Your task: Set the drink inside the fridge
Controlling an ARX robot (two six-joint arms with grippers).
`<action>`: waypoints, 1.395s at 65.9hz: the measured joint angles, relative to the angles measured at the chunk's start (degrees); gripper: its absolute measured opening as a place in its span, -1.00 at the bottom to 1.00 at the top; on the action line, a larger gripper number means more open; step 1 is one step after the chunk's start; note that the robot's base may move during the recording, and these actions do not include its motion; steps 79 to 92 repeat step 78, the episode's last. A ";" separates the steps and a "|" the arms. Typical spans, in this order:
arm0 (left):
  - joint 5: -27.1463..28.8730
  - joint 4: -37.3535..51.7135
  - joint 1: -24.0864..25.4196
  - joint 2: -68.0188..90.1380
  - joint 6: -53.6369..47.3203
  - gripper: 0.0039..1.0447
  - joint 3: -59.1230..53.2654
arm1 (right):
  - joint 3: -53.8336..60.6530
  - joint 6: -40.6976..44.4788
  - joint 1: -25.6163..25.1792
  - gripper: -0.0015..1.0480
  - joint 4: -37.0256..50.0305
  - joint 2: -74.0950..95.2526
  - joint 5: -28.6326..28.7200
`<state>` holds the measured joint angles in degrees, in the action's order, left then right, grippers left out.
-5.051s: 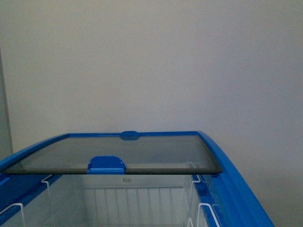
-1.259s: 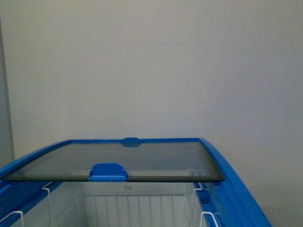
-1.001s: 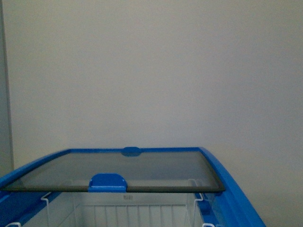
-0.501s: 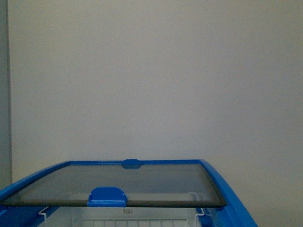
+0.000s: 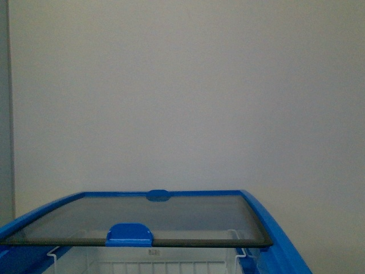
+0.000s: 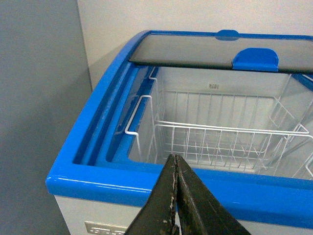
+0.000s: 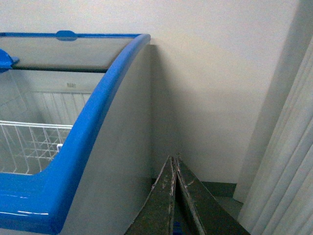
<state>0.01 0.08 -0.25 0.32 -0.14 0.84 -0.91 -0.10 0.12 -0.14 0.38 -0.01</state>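
Observation:
The fridge (image 5: 274,234) is a white chest freezer with a blue top rim. Its glass sliding lid (image 5: 171,217) with a blue handle (image 5: 129,234) covers the far half; the near half is open. In the left wrist view the fridge rim (image 6: 98,127) and white wire baskets (image 6: 215,137) show, all empty. My left gripper (image 6: 175,159) is shut and empty, just outside the near rim. My right gripper (image 7: 173,160) is shut and empty, beside the fridge's grey right side wall (image 7: 122,147). The drink is not in view.
A pale wall (image 5: 182,85) stands behind the fridge. A grey cabinet side (image 6: 39,98) stands left of the fridge. A white ribbed curtain or panel (image 7: 283,171) stands right of it, with a narrow gap of floor (image 7: 215,188) between.
The front view has risen or tilted up: the fridge has sunk lower in the picture, and less of its open inside shows.

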 joint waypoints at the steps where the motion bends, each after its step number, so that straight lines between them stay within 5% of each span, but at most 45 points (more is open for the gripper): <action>1: 0.00 0.00 0.00 0.00 0.00 -0.96 0.00 | 0.00 -0.04 0.00 -0.90 0.00 0.00 0.00; 25: 0.00 0.00 0.00 0.00 0.02 0.05 0.00 | 0.00 -0.04 0.00 0.12 0.00 -0.02 0.00; 39: 0.00 0.00 0.00 0.00 0.00 0.87 0.00 | 0.00 -0.07 0.00 0.89 0.00 -0.02 0.00; 92: 0.00 0.00 0.00 0.00 0.02 0.85 0.00 | 0.00 -0.07 0.00 0.86 0.00 -0.04 0.00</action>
